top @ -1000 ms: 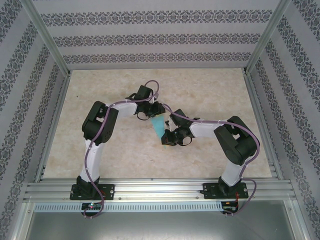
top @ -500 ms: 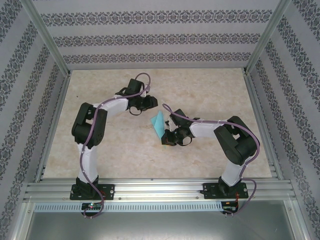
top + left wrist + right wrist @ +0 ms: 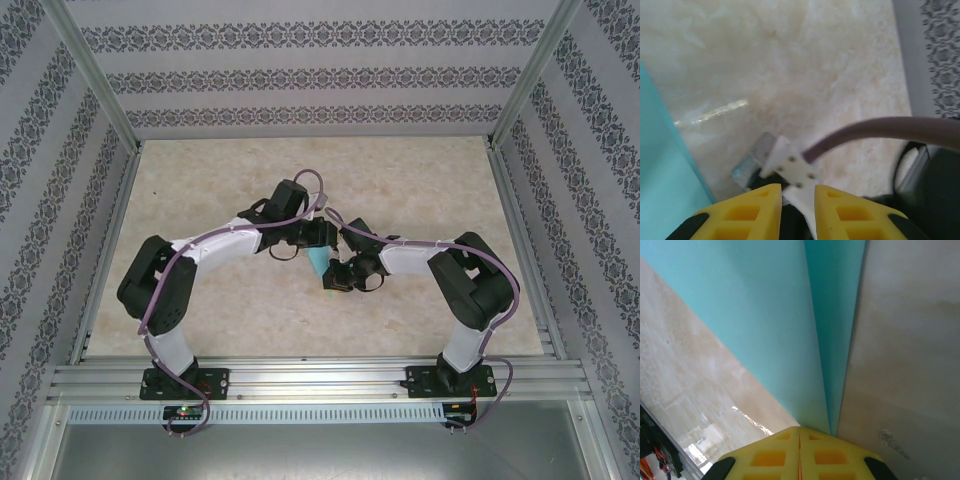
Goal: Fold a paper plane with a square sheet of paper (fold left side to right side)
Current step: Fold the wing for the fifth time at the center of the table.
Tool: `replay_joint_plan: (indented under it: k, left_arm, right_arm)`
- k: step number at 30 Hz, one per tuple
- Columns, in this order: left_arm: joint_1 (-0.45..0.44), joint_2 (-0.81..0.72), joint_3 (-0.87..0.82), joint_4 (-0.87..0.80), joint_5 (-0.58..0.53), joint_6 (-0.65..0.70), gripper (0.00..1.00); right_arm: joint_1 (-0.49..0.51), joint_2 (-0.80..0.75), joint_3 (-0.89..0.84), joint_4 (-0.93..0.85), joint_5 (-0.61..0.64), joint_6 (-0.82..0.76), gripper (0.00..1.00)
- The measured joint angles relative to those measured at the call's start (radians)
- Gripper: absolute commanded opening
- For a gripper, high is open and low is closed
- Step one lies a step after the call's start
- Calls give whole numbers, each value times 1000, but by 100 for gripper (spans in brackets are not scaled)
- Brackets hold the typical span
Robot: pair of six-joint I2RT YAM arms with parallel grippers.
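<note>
A: How far along is it?
B: Late, I'd guess. The turquoise paper is folded slim at the tabletop centre, right claw clamped on it; left claw just beside, slightly parted, empty.

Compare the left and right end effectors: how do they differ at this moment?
Opening: the left end effector has its jaws slightly apart with nothing between them, while the right end effector is shut.
Contact: the right end effector pinches the narrow end of the paper plane, while the left end effector only has the turquoise paper beside it, ungripped.
Shared: both are yellow-tipped and close to the plane.
</note>
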Motion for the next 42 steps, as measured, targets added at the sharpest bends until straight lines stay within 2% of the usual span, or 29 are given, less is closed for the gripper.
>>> replay_joint_plan:
  k: [12,18,31,42]
  left_arm:
    - [8,135,109,-41,58,0,23]
    - [14,117,74,-1,72,-2,24]
    - [61,31,-50,54,3,-38,27]
    - [60,100,2,99,32,-60,27]
  right_arm:
    - [-27,6,-2,-19,-39,104,8]
    - [-26,6,-3,-17,-38,94,8]
    - [-24,3,-7,-9,-34,26,8]
    - [-24,3,-8,-8,-34,22,8]
